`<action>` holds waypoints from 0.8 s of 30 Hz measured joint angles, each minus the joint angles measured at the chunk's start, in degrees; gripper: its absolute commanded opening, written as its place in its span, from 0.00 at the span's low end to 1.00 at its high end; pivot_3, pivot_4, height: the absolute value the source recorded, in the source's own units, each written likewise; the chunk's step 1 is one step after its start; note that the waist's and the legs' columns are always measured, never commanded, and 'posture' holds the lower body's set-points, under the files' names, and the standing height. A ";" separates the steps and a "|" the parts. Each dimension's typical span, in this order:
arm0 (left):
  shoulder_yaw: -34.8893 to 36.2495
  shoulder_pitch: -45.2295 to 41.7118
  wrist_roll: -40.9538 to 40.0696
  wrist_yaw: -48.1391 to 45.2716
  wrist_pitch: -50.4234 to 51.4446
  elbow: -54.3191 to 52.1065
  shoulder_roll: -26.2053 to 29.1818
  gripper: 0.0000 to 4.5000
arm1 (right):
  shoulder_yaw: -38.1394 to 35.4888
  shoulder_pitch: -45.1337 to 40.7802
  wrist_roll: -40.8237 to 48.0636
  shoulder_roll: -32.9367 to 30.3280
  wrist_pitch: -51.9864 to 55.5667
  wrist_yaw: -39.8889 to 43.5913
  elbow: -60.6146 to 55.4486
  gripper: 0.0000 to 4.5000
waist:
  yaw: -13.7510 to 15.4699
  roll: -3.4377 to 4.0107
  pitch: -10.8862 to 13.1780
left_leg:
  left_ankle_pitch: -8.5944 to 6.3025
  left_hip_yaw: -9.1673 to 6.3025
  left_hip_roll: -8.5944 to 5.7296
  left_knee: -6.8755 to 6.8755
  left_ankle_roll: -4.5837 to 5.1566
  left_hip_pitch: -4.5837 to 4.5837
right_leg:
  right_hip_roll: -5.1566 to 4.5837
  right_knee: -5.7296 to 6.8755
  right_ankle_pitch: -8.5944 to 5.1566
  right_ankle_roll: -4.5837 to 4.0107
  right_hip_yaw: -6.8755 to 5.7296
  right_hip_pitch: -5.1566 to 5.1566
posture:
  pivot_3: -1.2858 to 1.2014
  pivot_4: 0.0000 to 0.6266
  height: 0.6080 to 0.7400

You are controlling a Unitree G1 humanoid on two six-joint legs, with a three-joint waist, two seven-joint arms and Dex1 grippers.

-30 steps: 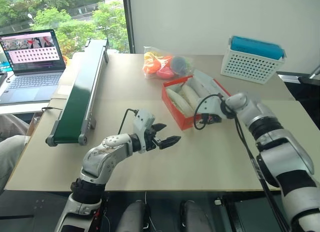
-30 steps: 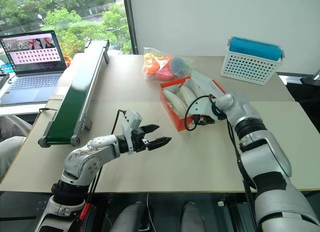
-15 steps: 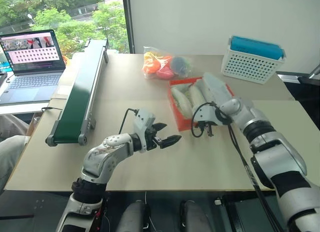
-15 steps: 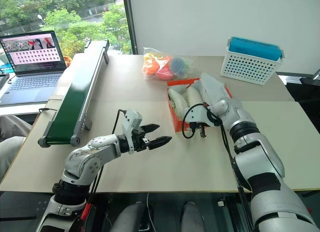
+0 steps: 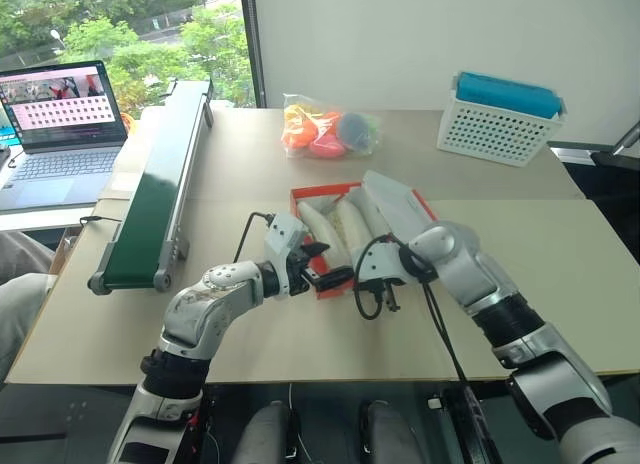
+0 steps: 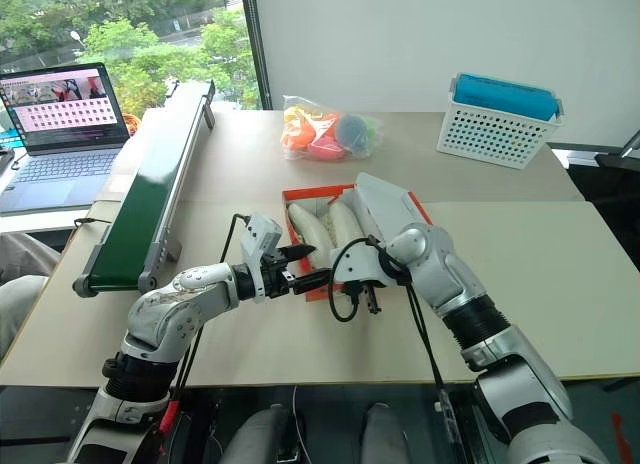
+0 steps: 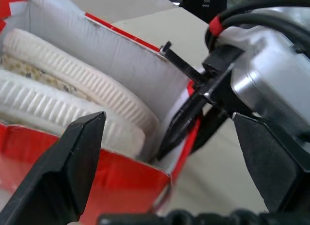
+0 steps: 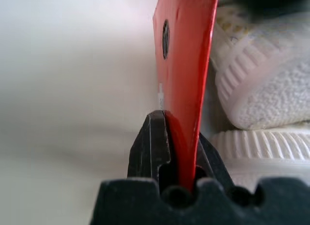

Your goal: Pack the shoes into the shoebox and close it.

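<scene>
- The right arm reached across the worktop (image 5: pixel 300 344) with its wrist bent down and inward, so that the right gripper (image 8: pixel 177 157) pointed steeply down at the near corner of the shoebox (image 5: pixel 322 284).
- Its jaws were pressed together on the red side wall of the shoebox, the thin cardboard running up between the two black fingers (image 8: pixel 150 147) in the right wrist view.
- The left arm was held low and bent, its forearm nearly level, the left gripper (image 5: pixel 322 267) pointing across toward the right arm and meeting the box at that same near end.
- Its jaws were spread wide, holding nothing; between the two fingertips (image 7: pixel 77 152) lay the red near wall of the box and, just beyond it, the pinching tips of the right gripper.
- The shoes (image 6: pixel 320 229) lay side by side inside the open shoebox, ribbed cream soles facing the left jaws and close against the wall that the right jaws pinched.
- The lid (image 5: pixel 395 199) of the box stood tilted open, on the far side of the right jaws and above the right forearm.
- Well beyond both jaws lay a bag of colourful toys (image 5: pixel 325 129), a white perforated basket (image 5: pixel 500 119), a green conveyor (image 5: pixel 155 184) and an open laptop (image 5: pixel 60 124).
</scene>
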 measured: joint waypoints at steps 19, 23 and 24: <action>-0.58 -0.57 -0.01 -0.90 -0.29 -0.34 -0.39 1.00 | -9.00 -2.00 11.44 -6.43 20.39 -2.42 -16.58 0.66 | 0.72 -0.09 -0.04 | -0.05 -0.04 -0.02 -0.01 0.08 -0.04 | -0.05 -0.08 0.03 -0.04 -0.05 -0.01 | 0.52 0.24 0.69; -0.69 1.30 0.23 -3.96 -3.02 -2.37 4.41 1.00 | -15.41 -1.74 19.32 -12.43 31.51 -0.41 -27.50 0.66 | 0.75 -0.09 -0.04 | -0.07 -0.03 0.04 -0.05 0.08 -0.05 | -0.05 -0.08 0.02 -0.05 -0.04 -0.07 | 0.52 0.24 0.69; -0.29 1.72 0.18 -5.13 -3.95 -3.13 6.21 1.00 | -17.43 -1.39 20.81 -13.41 34.73 -0.55 -29.09 0.66 | 0.78 -0.10 -0.03 | -0.08 -0.03 0.06 -0.05 0.05 -0.06 | -0.06 -0.09 0.02 -0.07 -0.06 -0.07 | 0.52 0.24 0.69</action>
